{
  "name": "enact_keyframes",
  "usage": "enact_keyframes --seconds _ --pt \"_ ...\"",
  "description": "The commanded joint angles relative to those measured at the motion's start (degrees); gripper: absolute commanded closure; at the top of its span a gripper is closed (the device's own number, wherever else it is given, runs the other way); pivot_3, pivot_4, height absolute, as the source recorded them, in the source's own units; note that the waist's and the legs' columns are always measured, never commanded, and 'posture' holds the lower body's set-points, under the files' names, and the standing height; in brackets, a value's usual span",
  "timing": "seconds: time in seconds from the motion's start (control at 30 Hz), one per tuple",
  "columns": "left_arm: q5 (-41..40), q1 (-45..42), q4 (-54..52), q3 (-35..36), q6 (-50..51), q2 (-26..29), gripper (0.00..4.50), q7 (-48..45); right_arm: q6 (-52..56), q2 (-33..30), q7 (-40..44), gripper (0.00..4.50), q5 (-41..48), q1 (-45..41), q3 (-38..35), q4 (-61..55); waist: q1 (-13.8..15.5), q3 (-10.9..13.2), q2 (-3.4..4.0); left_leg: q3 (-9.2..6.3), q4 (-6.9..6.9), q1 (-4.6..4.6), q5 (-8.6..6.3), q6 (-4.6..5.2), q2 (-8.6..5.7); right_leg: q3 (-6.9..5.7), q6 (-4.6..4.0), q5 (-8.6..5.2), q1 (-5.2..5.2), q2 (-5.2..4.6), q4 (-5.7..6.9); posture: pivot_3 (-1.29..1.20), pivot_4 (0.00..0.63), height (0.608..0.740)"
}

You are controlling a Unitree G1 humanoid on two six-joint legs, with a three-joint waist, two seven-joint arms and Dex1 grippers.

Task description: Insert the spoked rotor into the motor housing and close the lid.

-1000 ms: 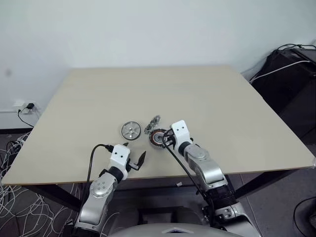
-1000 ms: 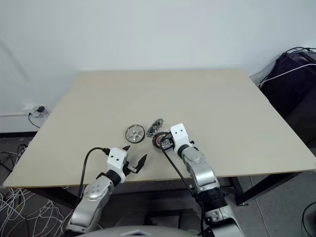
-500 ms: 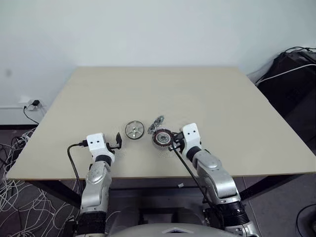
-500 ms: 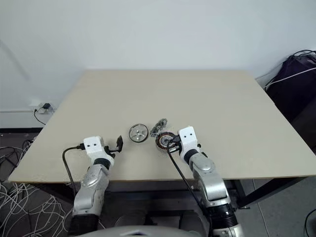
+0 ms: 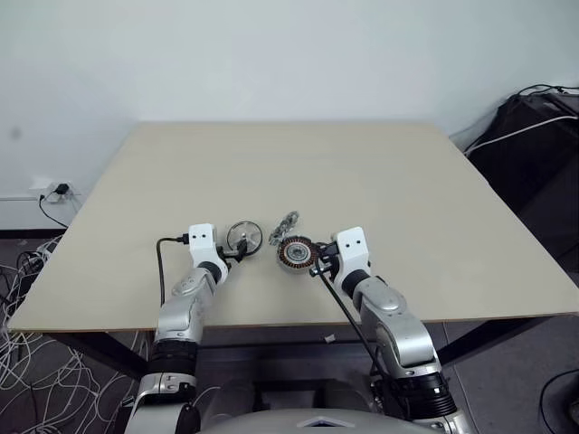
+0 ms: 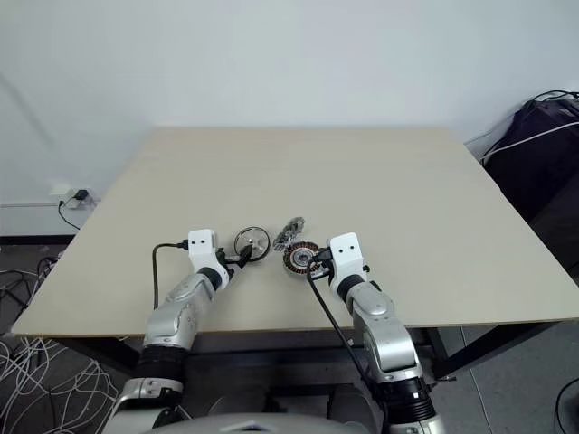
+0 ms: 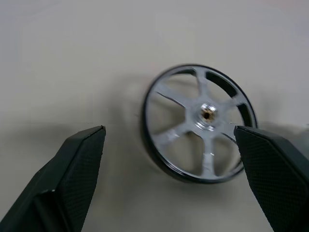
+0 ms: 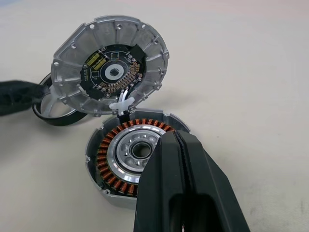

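Note:
The spoked rotor point(image 5: 244, 236), a flat silver disc with a dark rim, lies flat on the table. My left gripper point(image 7: 168, 129) is open right at it, and its fingers point(image 7: 79, 159) stand on either side of the near rim without closing on it. Just right of the rotor sits the motor housing point(image 8: 130, 159), with copper windings visible inside. Its lid point(image 8: 111, 65) stands tilted up at the far side, its circuit board facing me. My right gripper point(image 5: 318, 262) is shut and empty at the housing's near right rim.
The beige table point(image 5: 362, 172) has wide free room beyond and to both sides of the parts. Its near edge runs just under my wrists. A black bag with cables point(image 5: 534, 136) stands off the right side, and loose wires point(image 5: 23, 298) lie on the floor at left.
My left arm swung forward from the near edge and rolled, bringing its open fingers up to the rotor. The right gripper drew back slightly beside the housing. The camera view also shifted.

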Motion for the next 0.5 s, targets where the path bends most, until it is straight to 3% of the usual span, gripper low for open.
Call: enact_keyframes --seconds 0.03,0.5 --pt "-2.5 -2.1 -1.23 0.54 3.01 -0.01 0.0 -1.48 -0.43 0.18 -0.2 4.48 0.4 -0.71 -0.26 -2.28 0.0 0.0 0.0 0.0 0.0 0.0 0.0 0.0 0.0 0.0 0.0 0.0 0.0 0.0 0.0 0.0 0.0 0.74" --pt "-6.64 -5.53 0.2 6.39 9.02 -3.64 0.0 5.14 -0.6 0.57 -0.34 4.48 0.3 -0.89 0.29 -1.64 0.13 -0.01 -0.02 -0.02 0.0 -0.01 -0.01 -0.01 -0.02 0.02 0.0 0.01 -0.01 -0.05 0.0 0.0 0.0 0.74"
